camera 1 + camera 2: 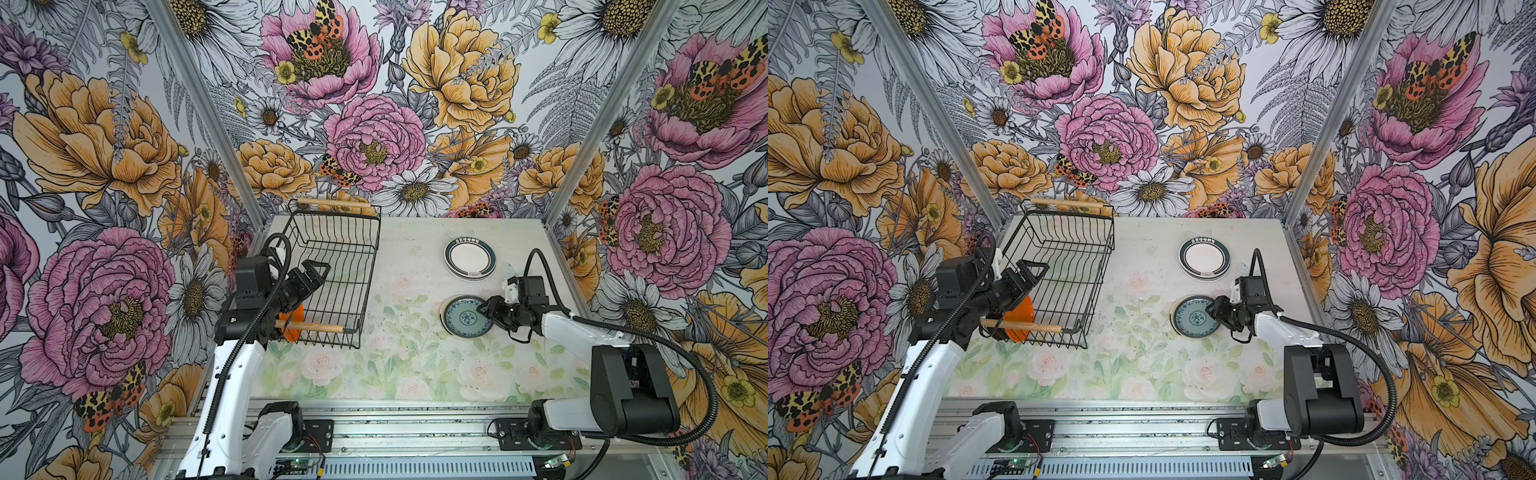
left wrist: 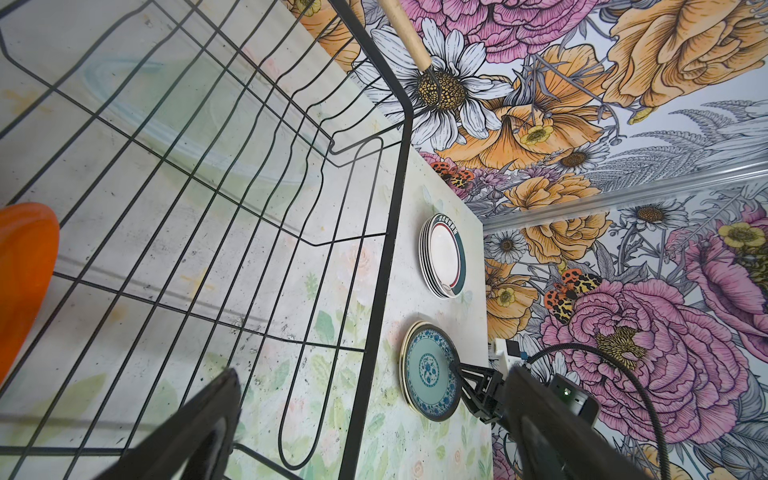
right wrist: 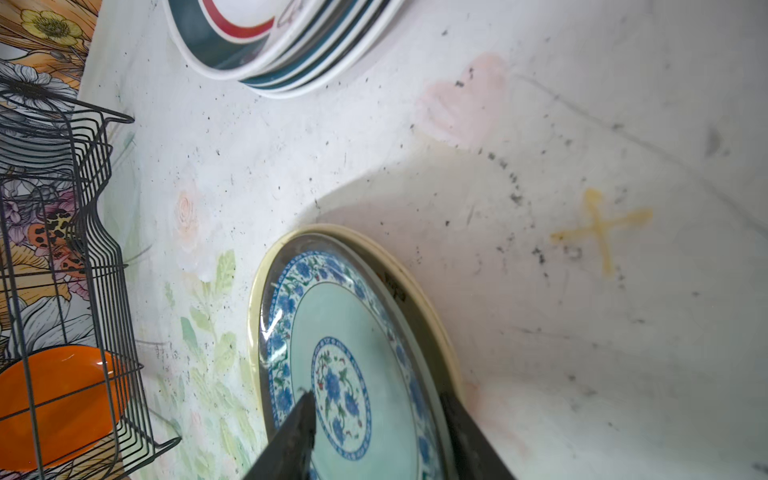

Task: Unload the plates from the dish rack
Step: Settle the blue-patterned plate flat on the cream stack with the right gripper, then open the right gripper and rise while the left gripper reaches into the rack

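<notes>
**One orange plate in the rack, the rest stacked on the table**

The orange plate [image 1: 294,318] stands on edge at the near end of the dish rack [image 1: 336,226], close to the near wooden handle [image 1: 316,327]. In both top views the left arm hides part of it. The right wrist view shows the plate [image 3: 62,407] behind the wires. No other plate shows in the rack.

The rack sits on the left side of the table [image 1: 415,374]. To its right, well apart from it, lie two stacks. The far one is a pile of white plates [image 1: 470,258] with dark rims. The near one has a teal patterned plate [image 1: 461,320] on top, lying flat on a cream plate [image 3: 415,266] whose edge shows around it.

The right gripper [image 1: 486,309] is at the near stack's right edge. Its jaws are parted: one finger [image 3: 295,436] is over the teal plate's face and the other is just outside the rim, with a gap between them. It grips nothing.

The left gripper [image 1: 316,271] hangs over the rack's near left part, above the orange plate, jaws spread wide and empty.
</notes>
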{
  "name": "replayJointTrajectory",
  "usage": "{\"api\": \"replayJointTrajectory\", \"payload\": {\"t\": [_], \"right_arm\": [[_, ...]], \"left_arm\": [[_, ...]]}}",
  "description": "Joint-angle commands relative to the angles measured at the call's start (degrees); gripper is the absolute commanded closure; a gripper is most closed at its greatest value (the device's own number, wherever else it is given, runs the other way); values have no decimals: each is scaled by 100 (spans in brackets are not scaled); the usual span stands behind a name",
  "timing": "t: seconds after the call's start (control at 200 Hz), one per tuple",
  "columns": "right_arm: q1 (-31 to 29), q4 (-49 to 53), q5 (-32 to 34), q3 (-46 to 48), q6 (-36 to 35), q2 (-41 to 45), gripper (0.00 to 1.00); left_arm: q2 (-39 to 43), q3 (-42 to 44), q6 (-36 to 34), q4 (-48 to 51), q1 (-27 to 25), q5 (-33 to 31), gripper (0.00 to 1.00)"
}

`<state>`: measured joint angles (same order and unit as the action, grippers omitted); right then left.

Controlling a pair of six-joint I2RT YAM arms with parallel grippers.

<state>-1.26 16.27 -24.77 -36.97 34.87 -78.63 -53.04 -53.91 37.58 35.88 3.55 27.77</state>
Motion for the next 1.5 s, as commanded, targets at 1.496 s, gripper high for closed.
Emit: {"api": "replayJointTrajectory", "payload": {"t": [1.496], "right_arm": [[-1475, 1897, 2810, -1465, -3, -562, 29]], "left_arm": [[-1013, -1287, -1586, 2657, 84, -2818, 1]]}}
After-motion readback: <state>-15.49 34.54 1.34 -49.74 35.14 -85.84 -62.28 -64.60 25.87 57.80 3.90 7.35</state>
